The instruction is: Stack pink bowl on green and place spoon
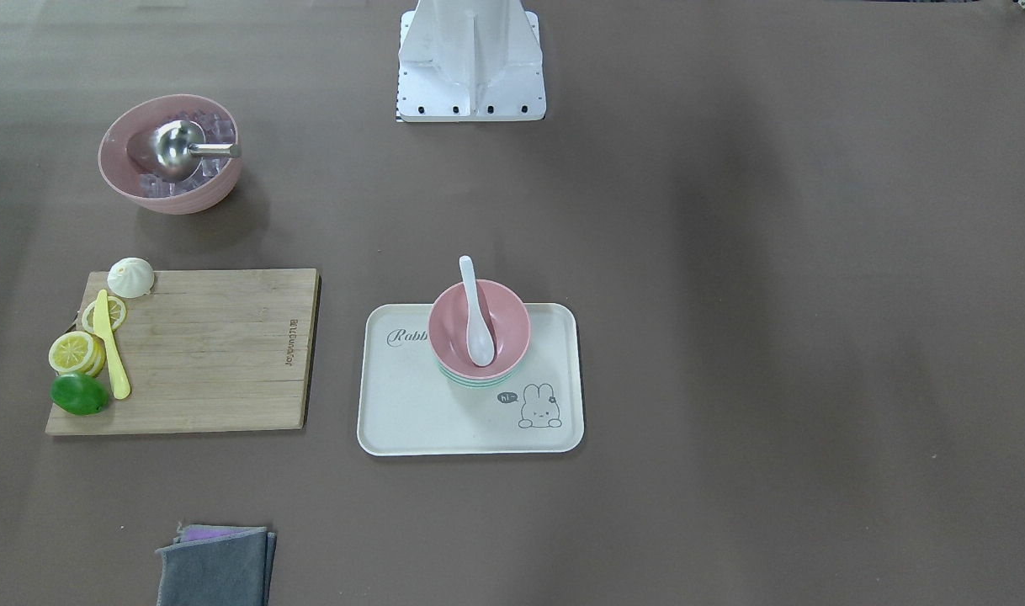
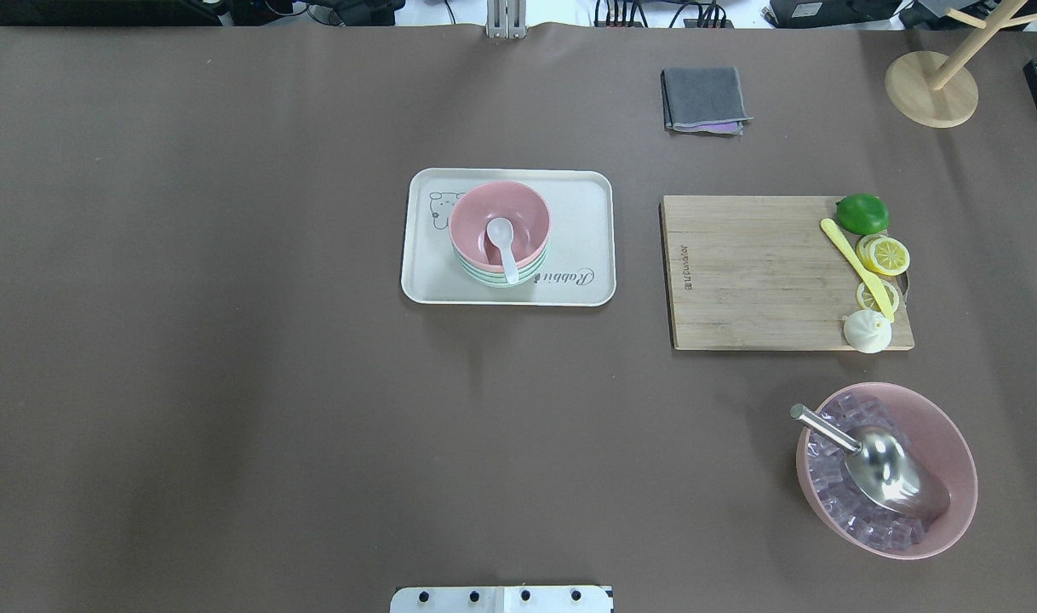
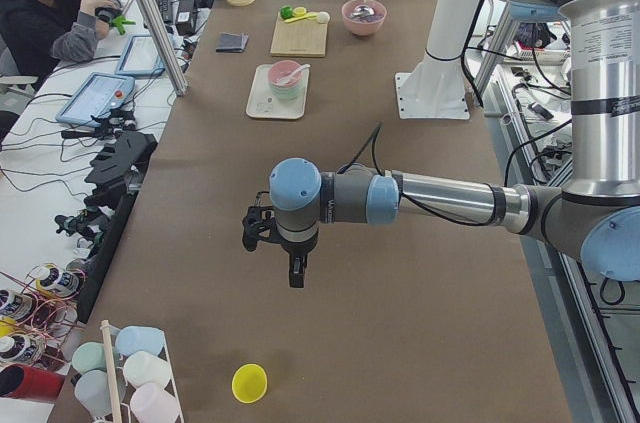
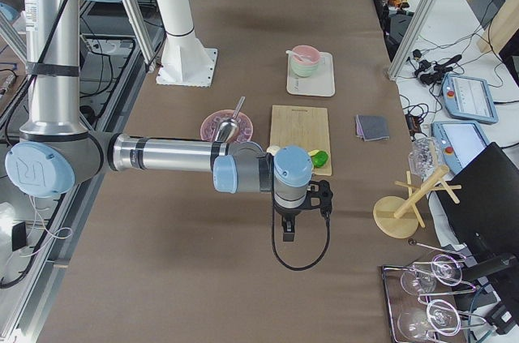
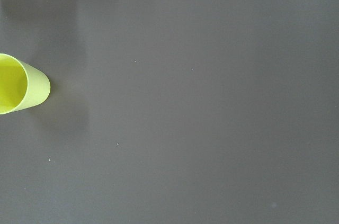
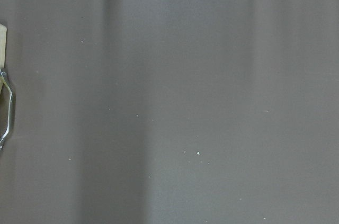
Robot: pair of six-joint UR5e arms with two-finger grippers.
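The pink bowl (image 2: pixel 518 209) sits stacked on the green bowl (image 2: pixel 501 279) on the cream rabbit tray (image 2: pixel 582 213) at the table's middle. The white spoon (image 2: pixel 503 243) lies inside the pink bowl, handle over the rim. In the front-facing view the pink bowl (image 1: pixel 504 324), spoon (image 1: pixel 477 324) and tray (image 1: pixel 411 412) show the same. My left gripper (image 3: pixel 296 278) hangs over bare table far from the tray. My right gripper (image 4: pixel 288 233) hangs beyond the cutting board. I cannot tell whether either is open or shut.
A cutting board (image 2: pixel 748 272) with a lime, lemon slices, yellow knife and bun lies right of the tray. A large pink bowl (image 2: pixel 944 443) holds ice cubes and a metal scoop. A grey cloth (image 2: pixel 704 98), a wooden stand (image 2: pixel 931 89) and a yellow cup (image 5: pixel 21 83) are about.
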